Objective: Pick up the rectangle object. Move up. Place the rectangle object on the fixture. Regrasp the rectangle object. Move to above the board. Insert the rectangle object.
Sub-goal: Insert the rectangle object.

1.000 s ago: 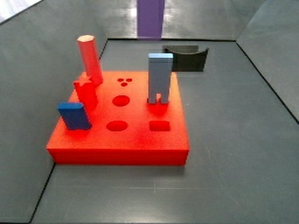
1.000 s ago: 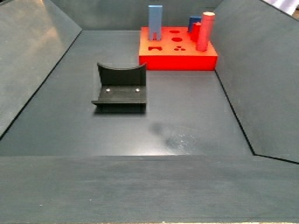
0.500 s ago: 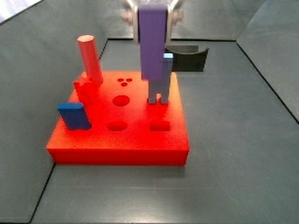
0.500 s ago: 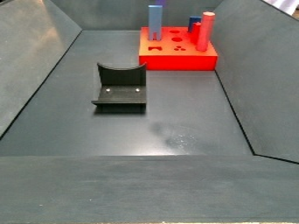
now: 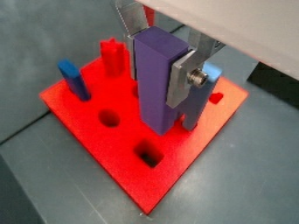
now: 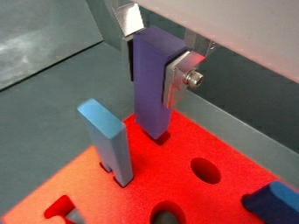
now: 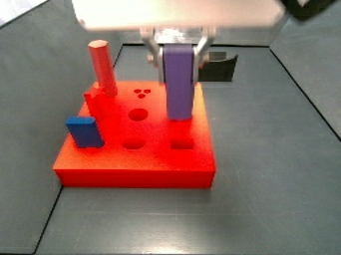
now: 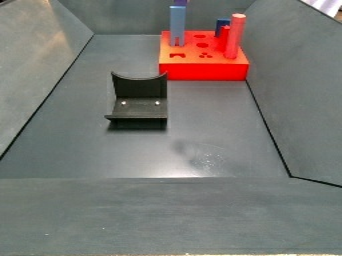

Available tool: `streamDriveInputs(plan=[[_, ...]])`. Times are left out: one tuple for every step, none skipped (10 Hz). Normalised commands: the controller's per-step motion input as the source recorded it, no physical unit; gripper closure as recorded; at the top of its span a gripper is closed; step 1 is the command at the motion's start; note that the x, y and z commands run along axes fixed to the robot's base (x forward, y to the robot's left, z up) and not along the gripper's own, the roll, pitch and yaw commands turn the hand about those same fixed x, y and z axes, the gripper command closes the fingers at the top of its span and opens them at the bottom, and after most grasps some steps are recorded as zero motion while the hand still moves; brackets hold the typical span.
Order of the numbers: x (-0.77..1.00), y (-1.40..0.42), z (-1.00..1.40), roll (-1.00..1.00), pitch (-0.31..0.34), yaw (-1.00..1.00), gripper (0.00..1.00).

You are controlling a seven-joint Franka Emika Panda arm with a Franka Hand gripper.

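Note:
My gripper (image 7: 177, 45) is shut on the rectangle object (image 7: 177, 85), a dark purple block held upright by its upper part. Both wrist views show the silver fingers (image 5: 184, 83) clamped on its two sides, the gripper (image 5: 158, 70) (image 6: 152, 74) straddling it. The block (image 5: 152, 96) (image 6: 149, 96) hangs over the orange-red board (image 7: 134, 164) (image 5: 82, 105) (image 6: 222, 201), its lower end close above the top near a rectangular hole (image 7: 182, 142); contact I cannot tell. The black fixture (image 8: 138, 98) (image 7: 213, 66) stands empty on the floor away from the board (image 8: 207, 68). That side view shows no gripper and only a bit of the block at its top edge.
On the board stand a grey-blue peg (image 6: 105, 144) (image 8: 175, 20), a tall red cylinder (image 7: 99, 65) (image 8: 238, 30) and a short blue block (image 7: 84, 130) (image 5: 73, 79). Round holes (image 7: 136, 115) lie open beside the purple block. Grey walls enclose the floor.
The gripper has come down over the board with the purple block. A second ago only the block's lower end showed at the top of a side view; now it hangs above the board's top.

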Motion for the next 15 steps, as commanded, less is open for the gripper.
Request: streamDriveInputs(plan=[[0.0, -0.17, -0.69, 0.08, -0.226, 0.27, 1.0], [0.0, -0.16, -0.61, 0.14, -0.169, 0.25, 1.0], [0.0, -0.13, -0.55, 0.16, -0.12, 0.21, 1.0], [0.07, -0.09, -0.48, 0.17, -0.027, 0.18, 1.0], [0.23, -0.13, -0.35, 0.15, 0.0, 0.09, 1.0], [0.39, -0.16, -0.23, 0.12, 0.086, 0.0, 1.0], [0.37, -0.19, -0.17, 0.12, 0.097, -0.01, 1.0], [0.29, -0.17, -0.17, 0.1, 0.086, 0.0, 1.0], [0.09, -0.06, -0.27, 0.14, 0.066, 0.0, 1.0], [-0.11, 0.0, -0.32, 0.17, 0.026, 0.0, 1.0], [-0.34, 0.0, -0.29, 0.18, 0.023, -0.01, 1.0], [-0.38, 0.0, -0.25, 0.14, 0.0, -0.01, 1.0], [-0.31, 0.0, -0.28, 0.15, 0.0, 0.0, 1.0], [-0.09, 0.0, -0.37, 0.14, 0.0, 0.0, 1.0], [0.06, 0.0, -0.53, 0.12, 0.0, 0.05, 1.0]])
